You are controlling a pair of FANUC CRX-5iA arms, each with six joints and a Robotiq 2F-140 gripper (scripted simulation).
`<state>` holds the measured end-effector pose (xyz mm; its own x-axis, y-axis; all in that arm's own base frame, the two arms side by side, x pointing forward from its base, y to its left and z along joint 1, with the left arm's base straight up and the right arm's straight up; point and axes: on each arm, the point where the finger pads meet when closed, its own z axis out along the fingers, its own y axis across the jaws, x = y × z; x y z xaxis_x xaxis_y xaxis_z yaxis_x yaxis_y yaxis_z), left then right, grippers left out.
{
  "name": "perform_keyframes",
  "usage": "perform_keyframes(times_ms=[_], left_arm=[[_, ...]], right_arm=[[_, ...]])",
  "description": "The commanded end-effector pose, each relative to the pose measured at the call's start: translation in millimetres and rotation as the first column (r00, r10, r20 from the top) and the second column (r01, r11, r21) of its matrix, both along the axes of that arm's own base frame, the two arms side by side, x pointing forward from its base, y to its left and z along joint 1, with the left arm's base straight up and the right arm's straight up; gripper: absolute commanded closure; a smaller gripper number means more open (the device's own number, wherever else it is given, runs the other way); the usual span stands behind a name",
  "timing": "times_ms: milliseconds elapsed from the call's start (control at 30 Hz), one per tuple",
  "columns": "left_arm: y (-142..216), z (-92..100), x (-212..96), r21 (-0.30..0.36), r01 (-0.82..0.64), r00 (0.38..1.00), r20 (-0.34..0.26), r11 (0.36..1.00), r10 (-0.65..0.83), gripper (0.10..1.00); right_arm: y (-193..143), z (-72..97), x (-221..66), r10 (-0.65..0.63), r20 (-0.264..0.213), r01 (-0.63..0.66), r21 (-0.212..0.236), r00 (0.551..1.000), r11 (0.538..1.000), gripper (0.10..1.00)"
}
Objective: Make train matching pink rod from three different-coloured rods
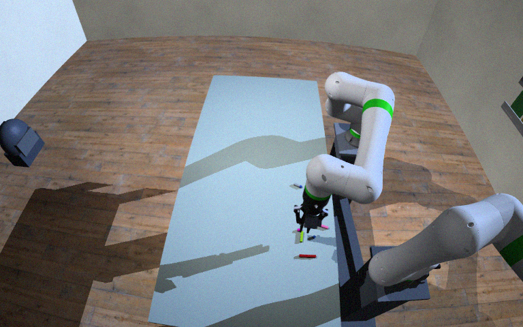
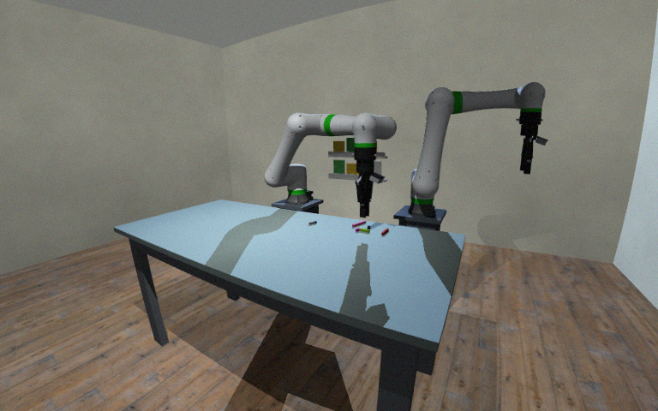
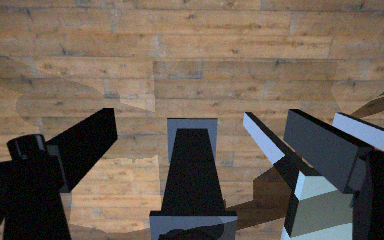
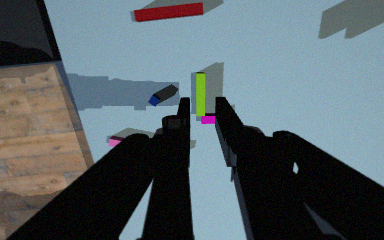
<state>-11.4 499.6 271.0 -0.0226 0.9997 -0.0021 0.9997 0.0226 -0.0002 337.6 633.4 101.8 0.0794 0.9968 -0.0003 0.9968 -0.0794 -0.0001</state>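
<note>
- Lime rod (image 1: 301,236) (image 2: 362,230) (image 4: 200,94): is lying flat, between the magenta and red rods.
- Magenta rod (image 1: 299,229) (image 2: 357,229) (image 4: 208,120): short, is sitting at the lime rod's end, slightly offset sideways; contact is perhaps occurring, view too poor to confirm.
- Red rod (image 1: 307,255) (image 2: 385,232) (image 4: 169,12): is lying flat, apart, crosswise to the lime.
- Pink rod (image 1: 325,227) (image 2: 359,223) (image 4: 114,142): is lying flat, partly hidden in the top and right wrist views.
- Blue-ended piece (image 1: 314,237) (image 2: 368,227) (image 4: 154,100): is resting near the lime.
- Small blue-and-pale piece (image 1: 297,185) (image 2: 312,223): is lying well apart.
</note>
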Motion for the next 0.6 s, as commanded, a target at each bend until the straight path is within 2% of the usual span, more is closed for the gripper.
perform_keyframes(times_ms=[0, 567], left_arm=[[0.3, 1.0, 0.2, 0.002, 0.0, 1.0, 0.0, 1.0, 0.0, 0.098], [0.3, 1.0, 0.2, 0.002, 0.0, 1.0, 0.0, 1.0, 0.0, 0.098]], right_arm=[[0.4, 1.0, 0.4, 0.0, 0.001, 0.0, 0.002, 1.0, 1.0, 0.867], [0.7, -10.1, 0.5, 0.0, 0.001, 0.0, 0.002, 1.0, 1.0, 0.867]])
